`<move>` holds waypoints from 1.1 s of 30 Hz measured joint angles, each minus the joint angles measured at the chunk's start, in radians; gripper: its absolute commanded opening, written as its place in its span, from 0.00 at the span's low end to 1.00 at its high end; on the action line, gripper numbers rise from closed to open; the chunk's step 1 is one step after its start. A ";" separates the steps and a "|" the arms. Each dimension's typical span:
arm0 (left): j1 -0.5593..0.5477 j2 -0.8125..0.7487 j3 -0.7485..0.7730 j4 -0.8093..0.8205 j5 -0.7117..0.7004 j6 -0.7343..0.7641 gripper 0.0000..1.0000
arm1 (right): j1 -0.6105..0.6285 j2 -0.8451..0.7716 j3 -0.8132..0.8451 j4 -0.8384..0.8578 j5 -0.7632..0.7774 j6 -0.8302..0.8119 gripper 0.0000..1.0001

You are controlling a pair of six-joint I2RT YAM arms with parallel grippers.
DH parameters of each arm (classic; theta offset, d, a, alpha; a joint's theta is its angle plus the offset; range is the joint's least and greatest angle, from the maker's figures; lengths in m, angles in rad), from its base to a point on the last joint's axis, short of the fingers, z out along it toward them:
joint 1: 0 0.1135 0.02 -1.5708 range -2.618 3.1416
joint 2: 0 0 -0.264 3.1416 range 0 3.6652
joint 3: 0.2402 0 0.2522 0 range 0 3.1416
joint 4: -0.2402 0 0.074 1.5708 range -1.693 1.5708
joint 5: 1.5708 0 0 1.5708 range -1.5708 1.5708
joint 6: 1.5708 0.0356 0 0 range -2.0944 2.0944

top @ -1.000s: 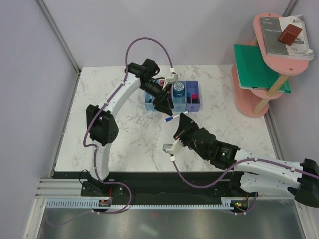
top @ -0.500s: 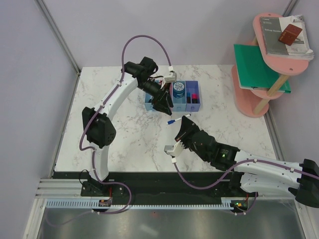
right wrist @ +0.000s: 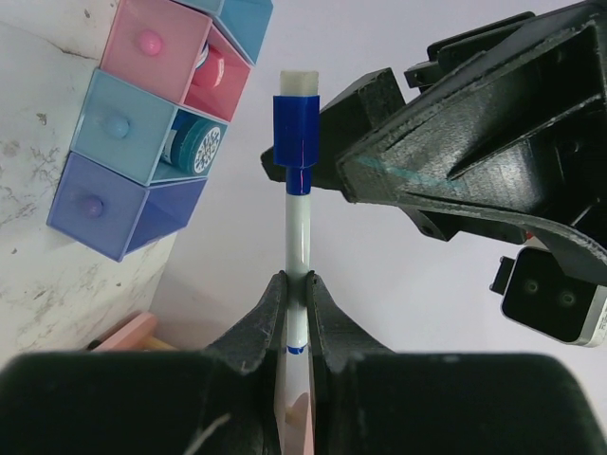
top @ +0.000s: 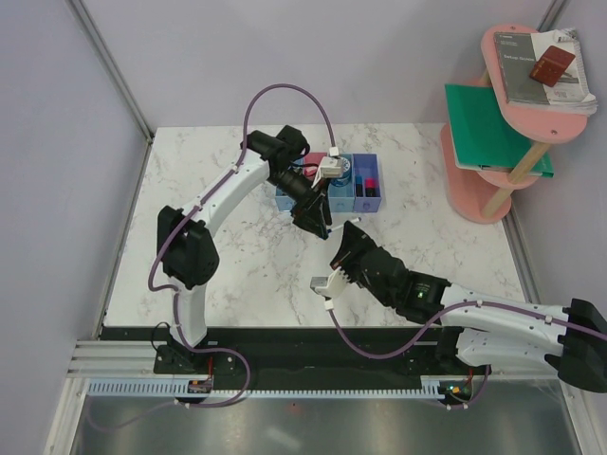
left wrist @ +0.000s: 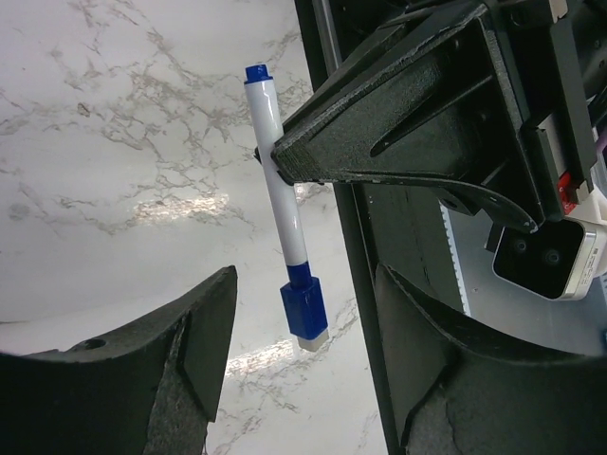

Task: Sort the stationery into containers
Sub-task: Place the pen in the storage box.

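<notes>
Black on black up close, so a bit hard to read. Nearest the bases: right gripper (right wrist: 296,284) nipped almost shut on the barrel of the blue-capped white marker (right wrist: 295,223), holding it up off the marble table (top: 256,270). Just past that: left gripper (left wrist: 305,284) spread wide, gripping nothing, straddling the marker's blocky blue end without touching it. Looks like a mid-air handoff. Farthest back: containers (right wrist: 100,204), a few bits inside, well apart from the marker.

Biggest worry: letting go on the right before a proper squeeze on the left, then straight down to the tabletop and maybe rolling out of reach. Second worry: closing on the fat blue end instead of the barrel, then slipping or twisting on the pull. Also very tight quarters, so easy to bump fingers together and skew the marker. No telling the target bin yet.
</notes>
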 measured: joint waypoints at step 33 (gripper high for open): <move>-0.024 -0.001 -0.086 0.007 -0.044 -0.013 0.02 | 0.000 0.016 0.025 0.148 0.019 -0.021 0.98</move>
